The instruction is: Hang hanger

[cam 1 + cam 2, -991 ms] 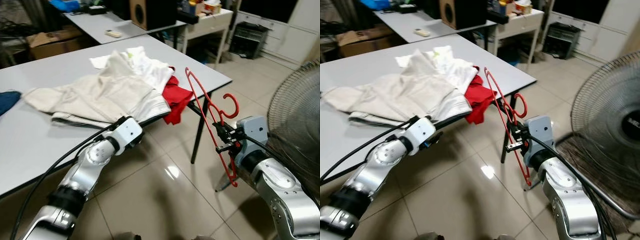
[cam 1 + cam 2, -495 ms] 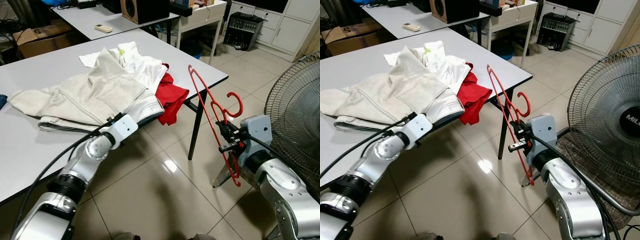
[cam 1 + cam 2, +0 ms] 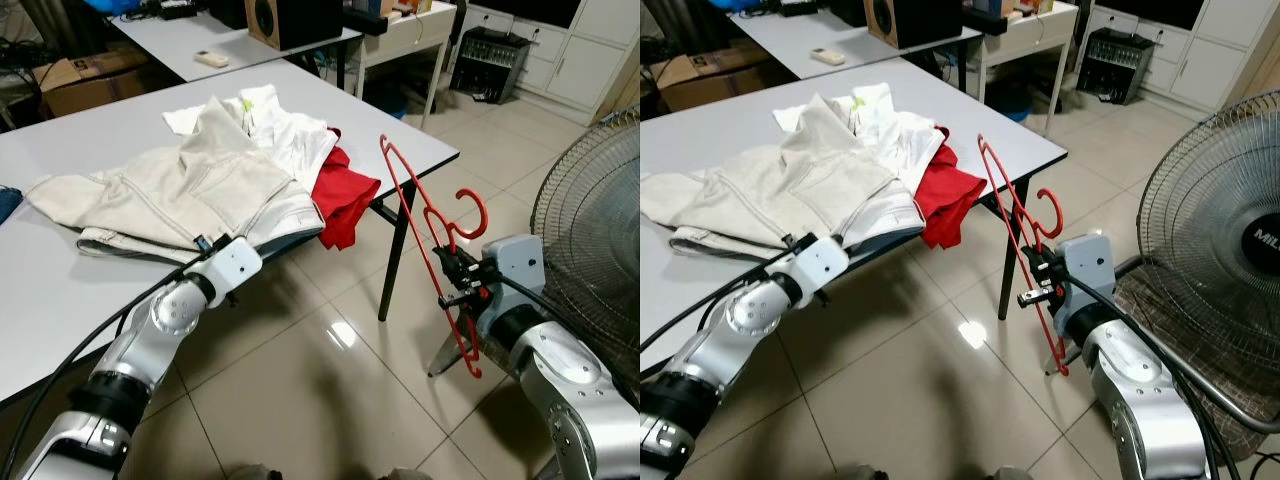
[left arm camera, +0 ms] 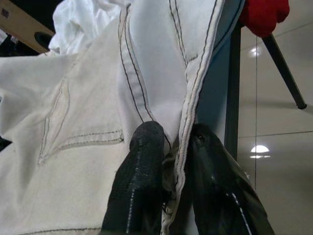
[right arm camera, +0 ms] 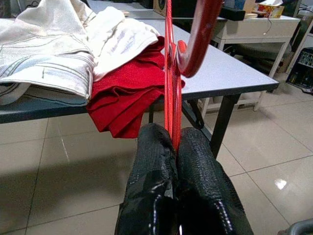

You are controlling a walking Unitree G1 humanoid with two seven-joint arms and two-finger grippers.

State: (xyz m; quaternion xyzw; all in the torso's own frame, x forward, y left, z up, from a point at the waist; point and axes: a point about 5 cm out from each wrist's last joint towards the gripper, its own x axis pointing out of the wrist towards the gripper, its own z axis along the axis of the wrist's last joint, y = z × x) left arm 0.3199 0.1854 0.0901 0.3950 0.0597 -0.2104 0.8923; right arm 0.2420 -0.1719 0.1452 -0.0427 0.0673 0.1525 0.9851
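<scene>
A: Well, the red hanger (image 3: pixel 432 240) stands almost upright in the right gripper (image 3: pixel 455 283), which is clamped shut on the thin wire of its lower half; the hook curls just above the fingertips and the long shoulder rises above and away from them, toward the surface (image 3: pixel 70 150).

B: So where is the risk?

A: The pinch is narrow and the hanger is long, so it could likely pivot between the pads (image 5: pixel 156 147) if the arm swings, leaving the hook facing the wrong way.

B: And the left side?

A: The left gripper (image 4: pixel 168 147) is partly open around the seamed hem of the beige garment (image 3: pixel 190 185) at the surface's near edge. If it closes, a pull from there may drag the whole pile, including the white cloth (image 3: pixel 285 130) and the red cloth (image 3: pixel 345 195) that already droops over the edge just beyond the hanger.

B: Anything near the right arm?

A: The standing fan (image 3: pixel 1220 240) is close beside it; a wide sweep could knock the grille.
</scene>
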